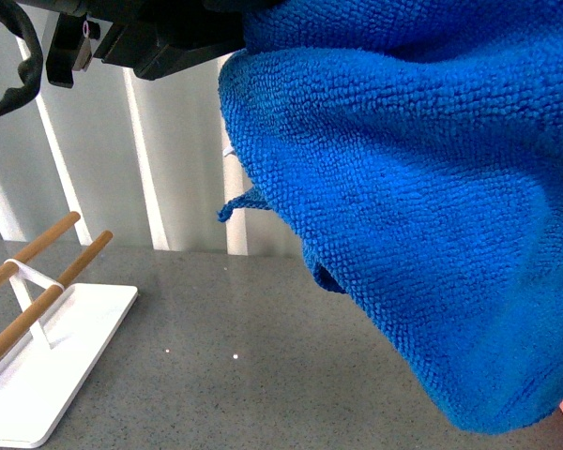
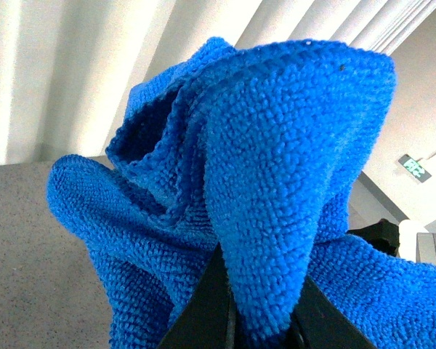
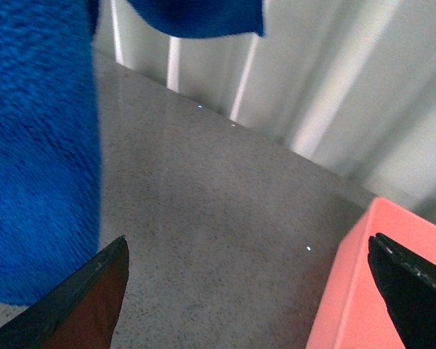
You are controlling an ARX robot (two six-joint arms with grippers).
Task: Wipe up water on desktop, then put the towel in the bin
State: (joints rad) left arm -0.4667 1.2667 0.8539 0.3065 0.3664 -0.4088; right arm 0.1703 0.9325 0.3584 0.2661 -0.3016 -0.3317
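White stand (image 1: 38, 347) with wooden rods sits far left on the counter (image 1: 263, 375); not involved.

Left claw (image 2: 263, 314): closed on the towel (image 1: 422, 216), a thick fold pinched between its black fingers. Towel is lifted clear of the counter and hangs bunched, long axis running down and rightward. Royal-blue looped terry, thick; wetness not discernible.

Right claw (image 3: 247, 241): open, empty, jaws wide, above bare counter with the towel on one side and the bin (image 3: 370, 291) on the other.

Bin is salmon-pink and lies to the right of the towel. The cloth does not overhang its opening.

Judgement: the left arm needs a rightward carry.
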